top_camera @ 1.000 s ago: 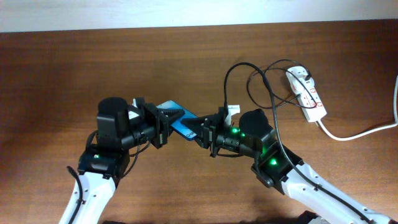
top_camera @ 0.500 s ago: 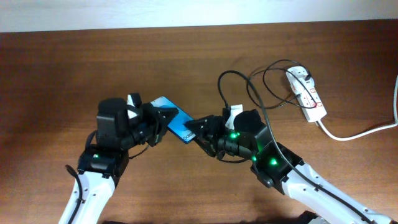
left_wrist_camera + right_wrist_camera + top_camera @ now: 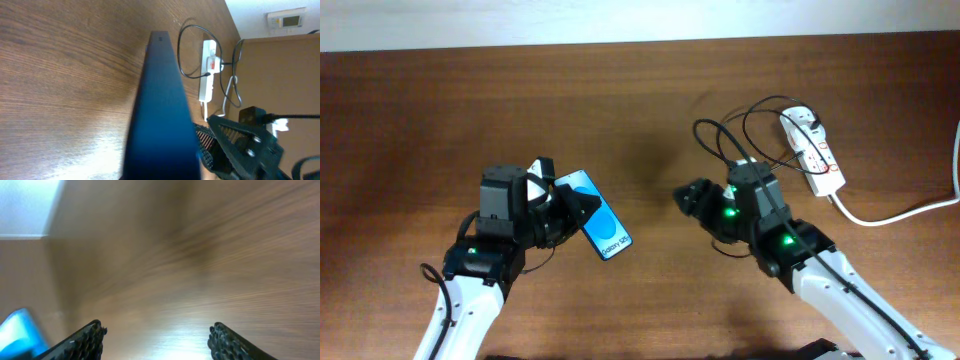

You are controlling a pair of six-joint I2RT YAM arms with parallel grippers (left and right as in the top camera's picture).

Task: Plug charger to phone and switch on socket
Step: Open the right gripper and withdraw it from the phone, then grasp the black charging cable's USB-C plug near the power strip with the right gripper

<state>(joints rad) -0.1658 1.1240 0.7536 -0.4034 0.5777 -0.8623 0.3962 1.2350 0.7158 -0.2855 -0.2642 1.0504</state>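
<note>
My left gripper (image 3: 568,208) is shut on the phone (image 3: 597,227), holding it above the table with its blue screen up and its free end pointing toward the right arm. In the left wrist view the phone (image 3: 160,100) runs edge-on up the frame, with a ridged pad of my right gripper apart from it. To the right my right gripper (image 3: 682,198) stands apart from the phone, open and empty, with bare table between its fingers (image 3: 90,335). The charger's black cable (image 3: 720,140) loops beside the socket (image 3: 812,150). I cannot see its connector tip.
The socket's thick white cord (image 3: 895,213) runs off the right edge. The socket (image 3: 209,70) and cable loop (image 3: 181,50) lie beyond the phone in the left wrist view. A pale wall borders the table's far edge (image 3: 620,42).
My right gripper has opened and drawn back to the right, away from the phone's end. The left gripper has turned the phone and shifted it slightly left. The cable loops stayed where they were.
</note>
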